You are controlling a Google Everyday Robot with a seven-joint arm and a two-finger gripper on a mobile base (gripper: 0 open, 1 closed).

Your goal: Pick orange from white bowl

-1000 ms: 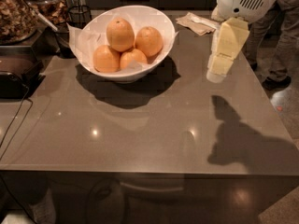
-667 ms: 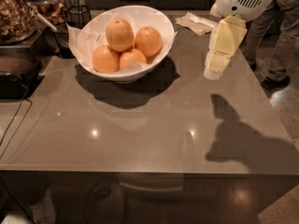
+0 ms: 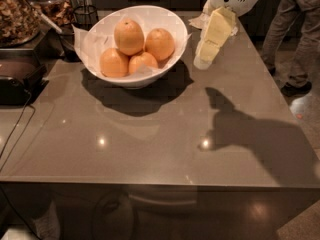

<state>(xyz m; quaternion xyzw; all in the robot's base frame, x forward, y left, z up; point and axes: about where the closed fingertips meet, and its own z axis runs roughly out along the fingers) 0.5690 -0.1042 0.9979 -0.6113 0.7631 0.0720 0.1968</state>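
**A:** Which step is the robot on?

**B:** The approach, judging by how things lie. The gripper (image 3: 204,59) hangs just beside the right wall of the white bowl (image 3: 134,79), outside the rim and not touching it, tilted so its tip leans toward the bowl. Nothing is seen in it. Its fingers stand wide apart.

**A:** And the orange?

**B:** The orange (image 3: 129,36) is inside the white bowl, toward the back and a little left of centre, riding highest in the pile. It is the tall, paler one. Three smaller fruits (image 3: 160,43) crowd it: one touches it on the side nearer the bowl's right rim, and two lie in front of it, by the bowl's front wall. Crinkled paper (image 3: 86,40) lines the bowl beneath them all.

**A:** So the pick is not yet made.

**B:** No. The orange looks untouched, with the bowl's right rim and one small fruit between it and the gripper.

**A:** What does the next move call for?

**B:** Most likely the robot must rise clear of the rim, cross over the bowl's right edge to a spot above the orange, then descend from the top, spread wide enough for that tall fruit. Since the orange sits uppermost, a top-down grasp seems open. The care needed is to avoid nudging its neighbours or snagging the paper.
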